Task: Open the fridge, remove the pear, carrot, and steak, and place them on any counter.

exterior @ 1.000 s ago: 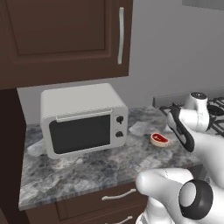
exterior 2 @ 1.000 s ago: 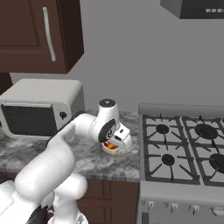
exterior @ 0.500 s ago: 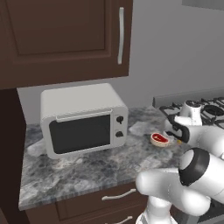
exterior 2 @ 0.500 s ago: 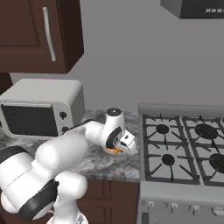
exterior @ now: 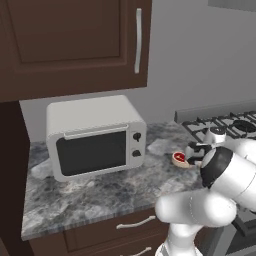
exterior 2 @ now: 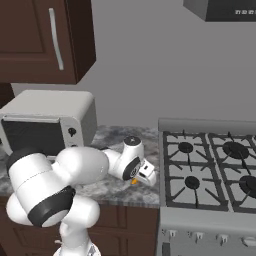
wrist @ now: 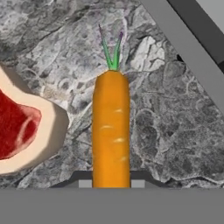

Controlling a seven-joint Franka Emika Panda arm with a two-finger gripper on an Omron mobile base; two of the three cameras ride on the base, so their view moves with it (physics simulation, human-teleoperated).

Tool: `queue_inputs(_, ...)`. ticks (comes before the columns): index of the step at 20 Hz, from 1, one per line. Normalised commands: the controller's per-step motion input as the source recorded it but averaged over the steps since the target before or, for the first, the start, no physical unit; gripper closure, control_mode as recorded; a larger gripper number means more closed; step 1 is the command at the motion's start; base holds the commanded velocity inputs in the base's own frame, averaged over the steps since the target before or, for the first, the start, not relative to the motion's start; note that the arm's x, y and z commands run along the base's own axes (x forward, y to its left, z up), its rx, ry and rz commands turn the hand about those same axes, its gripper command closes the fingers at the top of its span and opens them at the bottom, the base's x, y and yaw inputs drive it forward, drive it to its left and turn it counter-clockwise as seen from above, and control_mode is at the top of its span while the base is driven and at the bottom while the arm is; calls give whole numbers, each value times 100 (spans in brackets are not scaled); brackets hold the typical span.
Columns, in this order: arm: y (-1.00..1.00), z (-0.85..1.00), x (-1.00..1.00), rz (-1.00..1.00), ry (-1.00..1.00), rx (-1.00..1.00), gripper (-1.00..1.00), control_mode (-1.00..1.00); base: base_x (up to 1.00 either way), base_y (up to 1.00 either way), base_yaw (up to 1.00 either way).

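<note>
**Carrot gripped low over the stone desk, steak beside it**

While the white arm reaches low across the grey marbled stone desk (exterior: 100,195), its two-finger tool (wrist: 111,183) is closed narrowly on the slim orange tapered carrot (wrist: 111,131), whose body runs up between the dark tips with its small green top pointing away from the hand. Just beside the carrot, apart from it, lies the flat red steak with a pale fat rim (wrist: 19,131), resting on the desk surface. From the left base camera the steak (exterior: 179,159) sits near the desk's stove end, close to the tool (exterior: 192,155). A white boxy microwave (exterior: 95,137) stands further along, and a grey gas stove (exterior 2: 210,170) adjoins the desk.
</note>
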Motion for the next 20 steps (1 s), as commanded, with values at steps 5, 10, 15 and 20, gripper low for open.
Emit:
queue_inputs(5,0,-18,0,0,-1,0,-100,-100,0,0,0)
queue_inputs(10,0,0,0,0,-5,0,-100,-100,0,0,0)
queue_inputs(15,0,53,-10,0,-14,0,-100,-100,0,0,0)
queue_inputs(20,0,100,-21,0,-11,0,-100,-100,0,0,0)
